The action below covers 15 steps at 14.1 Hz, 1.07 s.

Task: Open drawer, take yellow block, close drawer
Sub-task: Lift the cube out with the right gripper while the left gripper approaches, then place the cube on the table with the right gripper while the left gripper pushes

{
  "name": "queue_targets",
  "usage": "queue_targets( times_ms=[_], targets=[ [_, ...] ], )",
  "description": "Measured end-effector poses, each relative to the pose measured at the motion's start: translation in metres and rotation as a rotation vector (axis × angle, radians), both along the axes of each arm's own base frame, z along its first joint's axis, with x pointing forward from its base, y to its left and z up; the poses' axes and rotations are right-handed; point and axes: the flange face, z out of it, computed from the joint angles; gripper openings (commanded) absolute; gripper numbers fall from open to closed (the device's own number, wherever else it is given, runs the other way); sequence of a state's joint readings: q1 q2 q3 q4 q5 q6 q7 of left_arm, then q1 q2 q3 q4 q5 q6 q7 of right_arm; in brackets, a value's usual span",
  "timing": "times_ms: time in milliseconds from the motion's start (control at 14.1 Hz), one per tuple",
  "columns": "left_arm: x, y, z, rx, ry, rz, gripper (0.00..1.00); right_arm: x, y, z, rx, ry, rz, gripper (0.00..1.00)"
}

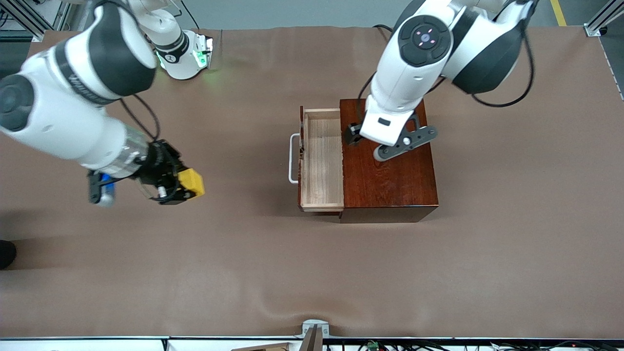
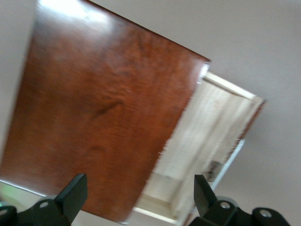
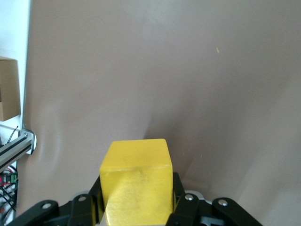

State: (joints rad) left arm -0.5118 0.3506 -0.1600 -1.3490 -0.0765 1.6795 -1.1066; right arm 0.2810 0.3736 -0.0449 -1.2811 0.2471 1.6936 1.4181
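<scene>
The dark reddish-brown wooden box [image 1: 390, 170] stands mid-table. Its drawer [image 1: 321, 161] is pulled out toward the right arm's end, its pale interior empty, its white bar handle [image 1: 292, 158] at the front. My right gripper [image 1: 187, 187] is shut on the yellow block [image 1: 191, 181] and holds it above the bare table, apart from the drawer. In the right wrist view the yellow block [image 3: 136, 181] sits between the fingers [image 3: 91, 197]. My left gripper [image 1: 352, 135] is open and empty above the box top, by the drawer's inner edge. The left wrist view shows the box top [image 2: 103, 108] and the open drawer [image 2: 207, 127].
Brown cloth [image 1: 312, 273] covers the table. The right arm's base [image 1: 180, 51] stands at the table's farthest edge. A metal bracket [image 1: 314, 329] sits at the edge nearest the camera.
</scene>
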Motion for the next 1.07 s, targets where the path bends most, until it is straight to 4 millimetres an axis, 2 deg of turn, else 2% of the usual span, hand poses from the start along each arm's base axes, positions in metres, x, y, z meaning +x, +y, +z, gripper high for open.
queue_targets(
  times_ms=[284,568,852,1065],
  targets=[
    [-0.011,-0.074,-0.039,-0.094,-0.072,0.115,1.0,0.014,-0.065,-0.015,-0.003,-0.035,0.187,0.0],
    [-0.029,-0.146,-0.095,-0.165,-0.08,0.262,1.0,0.017,-0.128,-0.054,-0.008,-0.006,0.321,0.0],
    [-0.034,-0.182,-0.13,-0.252,-0.102,0.376,1.0,0.016,-0.168,-0.098,-0.087,0.053,0.417,0.0],
    [-0.044,-0.205,-0.157,-0.291,-0.127,0.457,1.0,0.01,-0.225,-0.133,-0.072,0.068,0.541,0.0]
  ],
)
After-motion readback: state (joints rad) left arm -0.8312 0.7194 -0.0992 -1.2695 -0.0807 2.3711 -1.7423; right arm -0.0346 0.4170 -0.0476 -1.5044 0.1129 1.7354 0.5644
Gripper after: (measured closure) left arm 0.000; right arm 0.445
